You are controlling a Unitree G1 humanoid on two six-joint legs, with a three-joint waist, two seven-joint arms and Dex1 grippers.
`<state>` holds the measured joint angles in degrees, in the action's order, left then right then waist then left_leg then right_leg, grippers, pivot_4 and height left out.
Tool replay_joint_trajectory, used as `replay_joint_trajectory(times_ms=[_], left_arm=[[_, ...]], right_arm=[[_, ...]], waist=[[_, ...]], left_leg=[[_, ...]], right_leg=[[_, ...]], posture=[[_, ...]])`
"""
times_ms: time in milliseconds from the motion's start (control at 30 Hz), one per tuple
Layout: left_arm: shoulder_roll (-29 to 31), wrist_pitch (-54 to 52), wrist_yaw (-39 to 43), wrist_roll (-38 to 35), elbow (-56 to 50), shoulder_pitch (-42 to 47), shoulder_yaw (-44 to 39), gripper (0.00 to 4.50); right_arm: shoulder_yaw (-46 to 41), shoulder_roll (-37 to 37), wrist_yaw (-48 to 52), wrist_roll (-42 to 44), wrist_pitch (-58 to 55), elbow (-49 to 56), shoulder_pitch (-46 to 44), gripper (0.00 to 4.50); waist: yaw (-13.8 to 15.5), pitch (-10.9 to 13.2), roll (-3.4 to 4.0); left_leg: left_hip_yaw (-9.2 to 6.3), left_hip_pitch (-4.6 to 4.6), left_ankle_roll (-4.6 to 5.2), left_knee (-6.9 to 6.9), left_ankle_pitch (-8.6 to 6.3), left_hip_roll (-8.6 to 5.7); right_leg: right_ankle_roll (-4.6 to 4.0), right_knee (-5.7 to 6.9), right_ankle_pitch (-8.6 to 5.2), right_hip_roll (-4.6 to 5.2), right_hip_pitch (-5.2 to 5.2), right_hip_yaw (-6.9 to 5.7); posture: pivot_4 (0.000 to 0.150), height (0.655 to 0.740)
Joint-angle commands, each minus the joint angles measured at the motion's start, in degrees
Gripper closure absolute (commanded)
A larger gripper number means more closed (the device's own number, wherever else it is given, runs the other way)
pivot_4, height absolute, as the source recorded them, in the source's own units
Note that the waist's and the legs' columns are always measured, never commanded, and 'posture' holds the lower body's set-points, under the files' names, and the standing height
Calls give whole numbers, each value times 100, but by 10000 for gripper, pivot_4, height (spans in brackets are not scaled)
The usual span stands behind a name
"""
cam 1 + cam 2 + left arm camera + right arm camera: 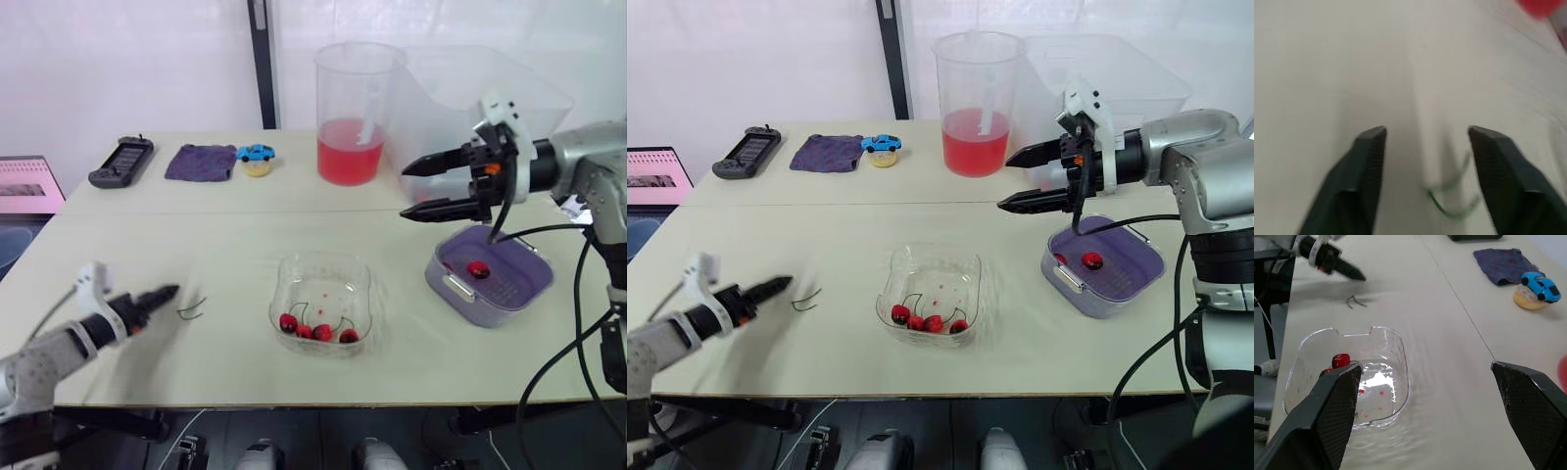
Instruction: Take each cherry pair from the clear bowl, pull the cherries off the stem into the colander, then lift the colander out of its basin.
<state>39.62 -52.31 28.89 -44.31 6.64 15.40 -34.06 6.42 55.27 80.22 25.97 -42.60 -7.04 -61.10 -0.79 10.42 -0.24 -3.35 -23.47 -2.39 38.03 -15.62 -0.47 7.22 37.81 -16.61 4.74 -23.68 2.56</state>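
Pale worktop (225,235) against a white curtain (118,59). The cherries (315,329) sit at the 6 o'clock edge of the clear bowl (323,257). That is 7 o'clock from the gaping right end effector (405,191) and 3 o'clock from the parted left end effector (168,294), roughly equidistant.

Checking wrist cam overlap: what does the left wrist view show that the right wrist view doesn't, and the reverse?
Left wrist, not right wrist: the gap in the left tool, fingers clearly apart, plus a blurred red patch I can't identify.
Right wrist, not left wrist: clear bowl holding cherries, purple cloth, blue toy car, and the right tool, open.
Both: the bare green stem lying on the table close by the left tool.
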Motion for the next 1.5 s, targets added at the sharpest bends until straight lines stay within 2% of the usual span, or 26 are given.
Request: replay_joint_trajectory(times_ms=[33, 200, 400, 467, 633, 867, 1033, 1433, 1500], left_arm=[[348, 300, 121, -27, -105, 331, -269, 261], [570, 194, 660, -232, -401, 821, 179, 261], [996, 1019, 2344, 129, -1443, 1081, 1564, 261], [1076, 1302, 2705, 278, -1530, 1216, 1835, 261], [1249, 885, 3123, -134, -2061, 1149, 2019, 261], [1328, 852, 3129, -116, -2483, 598, 1994, 261], [1309, 927, 3021, -25, -2663, 301, 1998, 261], [1239, 1084, 2730, 138, -2818, 124, 1955, 261], [1204, 1111, 2680, 156, -2786, 206, 1973, 0]], right_arm=[[37, 199, 180, -117, 0, 125, -54, 0], [181, 88, 56, -426, 260, 177, -137, 0], [577, -556, -224, -428, 64, 1088, -25, 0], [939, -944, -559, -606, -88, 1415, 25, 0], [1951, -1424, -987, -1279, -95, 1886, 301, 0], [2606, -2115, -1283, -1609, -431, 1718, 231, 0], [3198, -2095, -978, -1939, -406, 1571, 161, 0], [3701, -2328, -685, -2302, -470, 1019, 22, 0], [3752, -2346, -643, -2396, -411, 906, 5, 5664]], waist=[[-6, 0, 1], [-1, 0, 1], [-39, 1, 0], [-70, 1, 0], [-112, 1, 0], [-167, 0, -1], [-160, 0, -1], [-168, 0, -1], [-165, 0, -1]], left_leg=[[3, 0, 0, -2, 0, -2], [7, 0, 0, -3, 0, -6], [9, -1, -11, -8, 6, -3], [11, -1, -17, -9, 10, -1], [11, -10, -6, -8, 3, -1], [6, -15, -6, -5, 4, -1], [5, -16, -6, -5, 3, -2], [4, -16, -6, -5, 3, -1], [5, -16, -6, -5, 3, -2]], right_leg=[[0, -1, 0, 3, -1, 2], [0, -1, 0, 6, -1, 3], [0, 4, 0, -1, -9, 7], [0, 6, 0, -4, -12, 11], [0, 19, 0, -3, -28, 12], [0, 25, 0, -5, -33, 11], [0, 25, 0, -4, -35, 11], [-1, 26, 0, -5, -37, 10], [0, 26, 0, -5, -37, 10]], posture=[[1500, 7337], [1500, 7337], [1500, 7337], [1500, 7337], [1500, 7337], [1500, 7337], [1500, 7337], [1500, 7337], [1500, 7337]])
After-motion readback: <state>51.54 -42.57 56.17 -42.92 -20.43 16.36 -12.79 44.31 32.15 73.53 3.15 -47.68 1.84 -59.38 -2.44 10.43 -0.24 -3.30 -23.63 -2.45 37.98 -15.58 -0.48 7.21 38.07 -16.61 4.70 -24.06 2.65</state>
